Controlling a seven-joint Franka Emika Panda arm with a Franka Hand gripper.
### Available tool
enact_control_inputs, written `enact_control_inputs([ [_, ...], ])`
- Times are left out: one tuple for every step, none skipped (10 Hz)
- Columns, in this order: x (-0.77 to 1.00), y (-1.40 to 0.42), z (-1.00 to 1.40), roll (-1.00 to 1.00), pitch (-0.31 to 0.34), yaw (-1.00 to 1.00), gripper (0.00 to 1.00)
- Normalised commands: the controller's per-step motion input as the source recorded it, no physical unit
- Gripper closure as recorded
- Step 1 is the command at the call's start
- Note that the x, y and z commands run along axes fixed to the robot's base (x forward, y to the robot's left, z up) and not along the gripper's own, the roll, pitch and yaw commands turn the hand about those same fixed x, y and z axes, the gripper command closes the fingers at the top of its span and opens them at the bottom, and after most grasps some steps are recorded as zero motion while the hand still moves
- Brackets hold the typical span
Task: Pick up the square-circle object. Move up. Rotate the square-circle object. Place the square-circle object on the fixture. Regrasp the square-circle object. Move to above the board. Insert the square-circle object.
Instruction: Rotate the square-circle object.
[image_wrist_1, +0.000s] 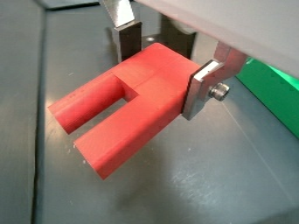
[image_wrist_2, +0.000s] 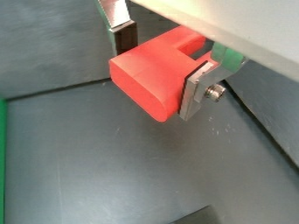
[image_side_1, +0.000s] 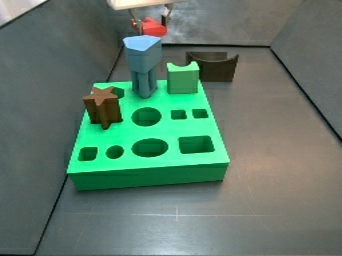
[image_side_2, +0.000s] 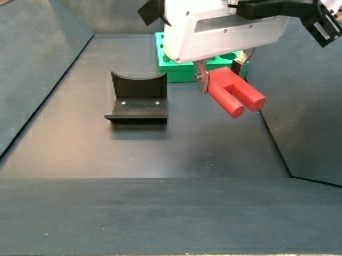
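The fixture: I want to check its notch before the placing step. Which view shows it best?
A side view: the fixture stands whole, unblocked, beside the hand gripping the square-circle object. Another side view shows it small; wrist views miss it.

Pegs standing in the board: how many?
3: the blue peg and green notched block along the board's far edge, the brown star-shaped peg beside them. Gripper holds the red one.

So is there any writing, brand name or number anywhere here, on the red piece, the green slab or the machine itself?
None can be read in any view.
The bright red plastic peg, held in the gripper with the jaws closed on it above the dark floor: plain.
The thick green board with shaped holes: no markings.
The dark brown notched fixture: bare.
The white gripper housing: no label shows.
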Motion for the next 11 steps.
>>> enact_control_inputs([
  [0.02, 0.02, -0.03, -0.05, -0.036, -1.00, 1.00],
  [0.02, 0.02, -0.03, -0.05, -0.040, -1.00, 1.00],
  [0.02, 0.02, -0.03, -0.07, -0.050, -1.00, 1.00],
  [0.02, 0.02, -0.03, -0.09, -0.062, -1.00, 1.00],
  [0.02, 0.02, -0.03, -0.09, -0.063, -0.69, 1.00],
  [0.02, 0.02, -0.03, -0.09, -0.063, -0.54, 1.00],
  [0.02, 0.02, -0.03, -0.09, -0.061, -0.31, 1.00],
  [0.02, 0.02, -0.03, -0.09, -0.060, -0.21, 1.00],
  [0.00, 0.00, -1.00, 0.00, 0.000, 0.00, 1.00],
  [0.00, 0.00, -1.00, 0.00, -0.004, 0.02, 1.00],
  [0.02, 0.00, -1.00, -0.01, -0.023, 0.02, 1.00],
])
